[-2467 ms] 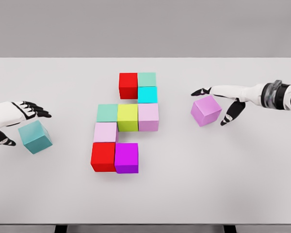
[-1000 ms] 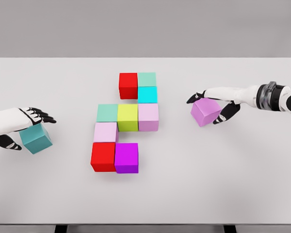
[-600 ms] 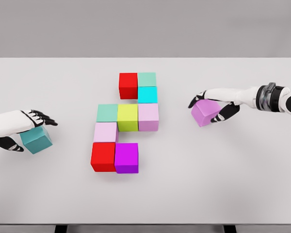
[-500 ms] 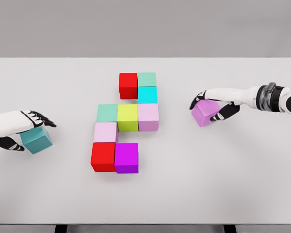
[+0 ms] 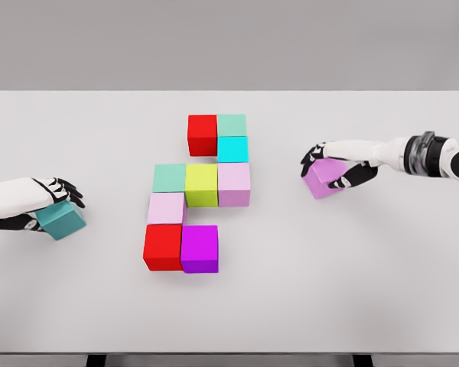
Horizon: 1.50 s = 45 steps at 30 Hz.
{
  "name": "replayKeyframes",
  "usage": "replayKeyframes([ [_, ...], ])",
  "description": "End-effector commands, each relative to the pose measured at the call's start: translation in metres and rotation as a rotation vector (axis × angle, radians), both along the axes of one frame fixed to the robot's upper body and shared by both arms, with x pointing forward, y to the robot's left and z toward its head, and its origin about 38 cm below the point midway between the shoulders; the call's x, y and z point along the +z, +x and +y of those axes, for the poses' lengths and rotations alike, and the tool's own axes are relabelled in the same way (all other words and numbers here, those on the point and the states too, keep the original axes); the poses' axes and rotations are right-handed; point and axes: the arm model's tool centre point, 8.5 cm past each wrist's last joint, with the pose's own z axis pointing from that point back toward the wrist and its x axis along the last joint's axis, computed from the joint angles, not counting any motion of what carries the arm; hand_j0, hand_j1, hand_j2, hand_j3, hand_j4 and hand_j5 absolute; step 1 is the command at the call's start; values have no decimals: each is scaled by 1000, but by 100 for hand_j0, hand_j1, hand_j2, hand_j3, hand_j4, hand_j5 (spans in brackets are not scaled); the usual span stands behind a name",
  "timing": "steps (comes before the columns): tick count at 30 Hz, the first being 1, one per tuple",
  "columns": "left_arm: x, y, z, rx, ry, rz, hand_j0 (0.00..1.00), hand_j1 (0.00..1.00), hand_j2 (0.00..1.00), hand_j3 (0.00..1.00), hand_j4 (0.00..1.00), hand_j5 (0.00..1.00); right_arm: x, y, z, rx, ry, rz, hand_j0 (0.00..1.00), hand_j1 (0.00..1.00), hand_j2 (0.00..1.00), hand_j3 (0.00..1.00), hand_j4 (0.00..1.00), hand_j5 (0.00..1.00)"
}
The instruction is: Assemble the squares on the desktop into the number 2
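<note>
Head view, looking down on a pale grey desk (image 5: pixel 306 290). At the middle, nine cubes packed edge to edge. Top row: red cube (image 5: pixel 203 134) with mint cube (image 5: pixel 232 125) touching on its right, and cyan cube (image 5: pixel 232 149) directly below the mint one. Middle row, left to right: sea-green cube (image 5: pixel 169 177), yellow-green cube (image 5: pixel 201 185), pale lilac cube (image 5: pixel 234 184), the lilac one sitting just under the cyan. Below the sea-green one, light pink cube (image 5: pixel 166 208). Bottom row: second red cube (image 5: pixel 163 247) with magenta cube (image 5: pixel 200 248) touching on its right. At far left, well apart from the cluster, left robot hand (image 5: pixel 40 206) entering from the left edge, white with black fingers (image 5: pixel 67 190), curled over the top of a teal cube (image 5: pixel 60 220) turned at an angle to the others, thumb low on the cube's near-left side, grasping it. At right, also well apart from the cluster, right robot hand (image 5: pixel 338 164) reaching in from the right edge on a white arm with a dark wrist band, fingers wrapped over the top and both sides of a violet cube (image 5: pixel 323 177), closed on it. Cannot tell whether either held cube touches the desk.
</note>
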Motion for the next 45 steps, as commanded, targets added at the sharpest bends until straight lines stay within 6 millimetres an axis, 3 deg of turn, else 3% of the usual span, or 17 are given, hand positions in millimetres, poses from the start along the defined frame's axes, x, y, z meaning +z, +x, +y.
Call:
replayKeyframes([
  [1,-3,-2,-2,-18,16,5,60,60,60,60,60,60,-3,-1,0,5,-11,6,79,79,79,79,79,79],
  [2,-3,-2,-2,-19,15,4,59,59,59,59,59,59,-3,-1,0,5,-11,7,88,88,88,88,88,88],
  [4,-3,-2,-3,-21,12,3,58,58,58,58,58,58,-3,-1,-1,4,-12,7,95,95,95,95,95,95],
  [9,3,-2,-10,-40,-5,-10,55,55,55,55,55,55,0,-3,-8,-3,-24,0,100,100,100,100,100,100],
  [22,17,0,-23,-59,-85,-31,48,48,48,48,48,48,13,-2,-15,5,-36,-30,100,100,100,100,100,100],
  [27,41,10,-31,-78,-111,-89,48,48,48,48,48,48,10,-9,-18,29,-39,-28,100,100,100,100,100,100],
  [36,65,18,-38,-89,-184,-127,47,47,47,47,47,47,12,-6,-20,5,-29,-44,100,100,100,100,100,100],
  [45,64,31,-42,21,-208,-121,47,47,47,47,47,47,17,-2,-17,-27,15,-109,100,100,100,100,100,100],
])
